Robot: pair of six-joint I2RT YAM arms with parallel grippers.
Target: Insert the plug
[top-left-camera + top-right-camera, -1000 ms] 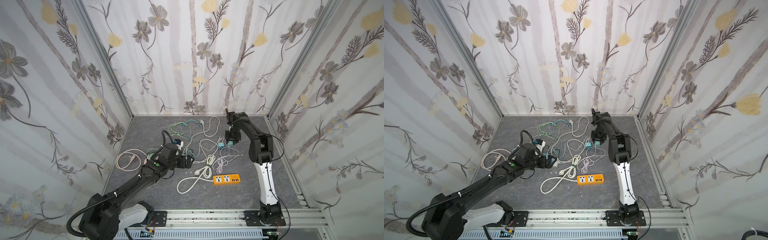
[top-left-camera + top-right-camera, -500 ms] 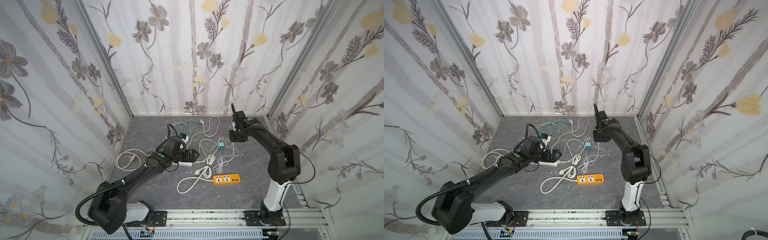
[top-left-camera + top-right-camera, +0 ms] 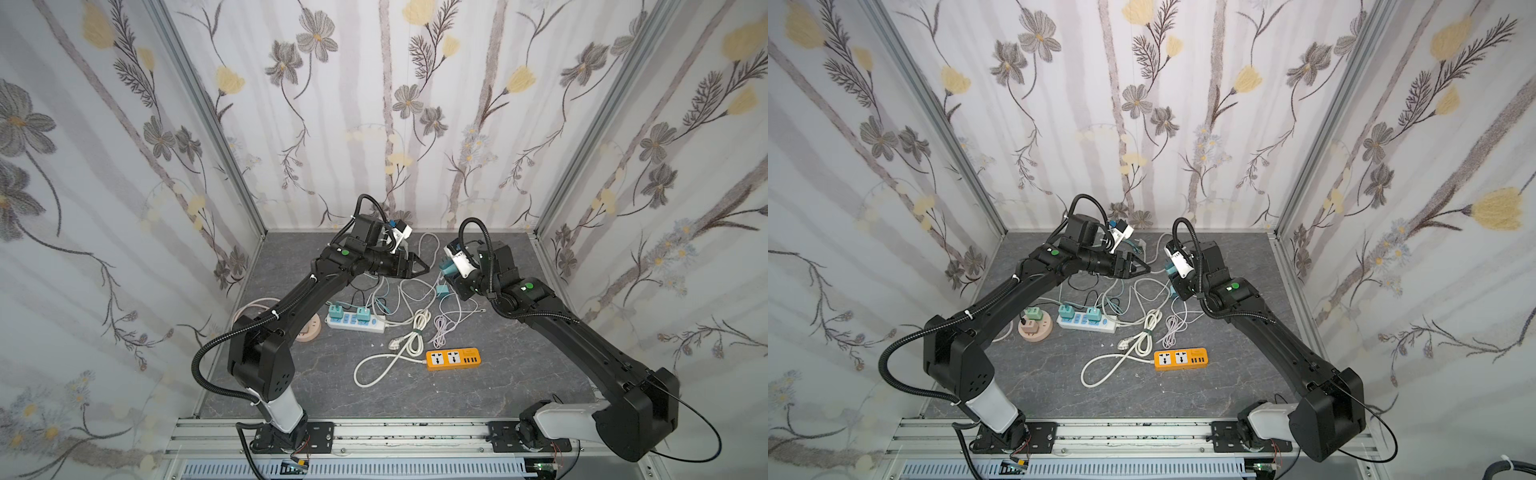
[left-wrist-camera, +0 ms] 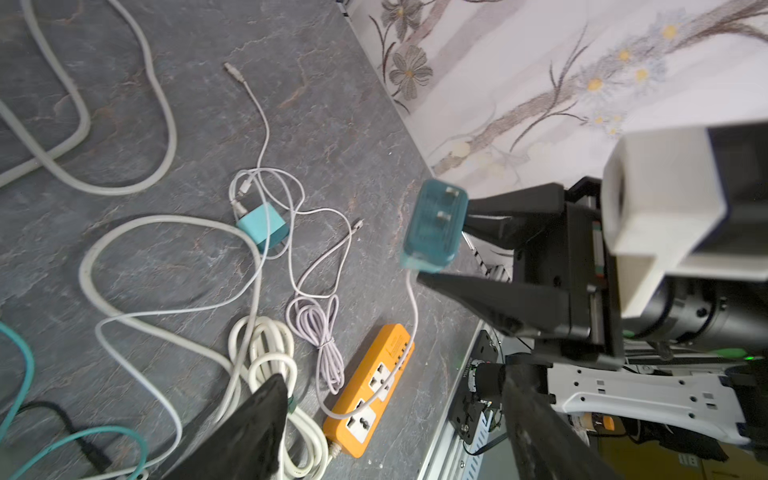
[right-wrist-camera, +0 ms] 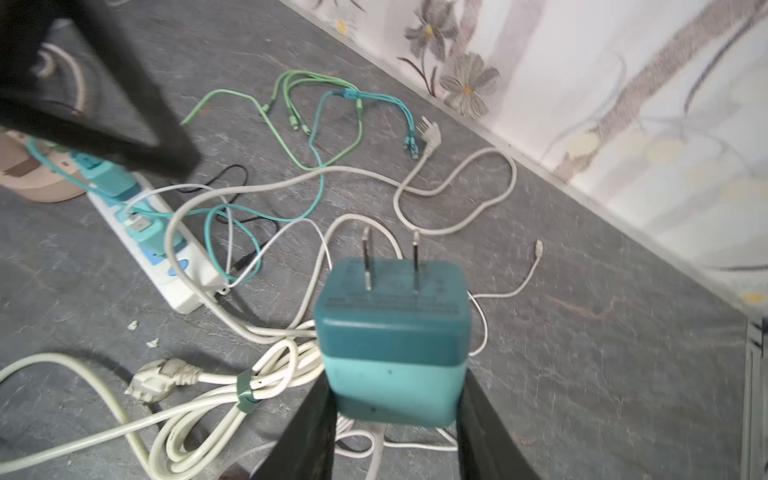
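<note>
Compared with a second earlier, both arms are found lifted clear of the grey mat (image 3: pixel 478 399). The left gripper (image 3: pixel 422 267), then set low by the white power strip (image 3: pixel 355 325), is now held in mid-frame above the cable tangle. The right gripper (image 3: pixel 449 269), then at the back of the mat, is brought round to face it, tip to tip, with a small gap kept between.

Left of centre in both top views, a round tan socket (image 3: pixel 1035 329) is seen with small adapters standing on it. Just right of it the white power strip is laid flat with two teal adapters seated in it. Above these, the left gripper's fingers (image 4: pixel 266 424) are shown spread wide in the left wrist view, and nothing is caught between them. Right of the strip a bundled white cable (image 3: pixel 411 338) and a coiled lilac cable (image 3: pixel 439 332) are laid. Below them, at lower centre, the orange power strip (image 3: pixel 453 359) is set with its sockets facing up.

Right of centre, the plug (image 5: pixel 395 332), a teal two-pin adapter, is pinched by its lighter end between the right gripper's fingers (image 5: pixel 486 432). It is held in the air with its pins turned towards the left arm. A second teal adapter (image 3: pixel 442 289) is left lying on the mat just below it.
</note>
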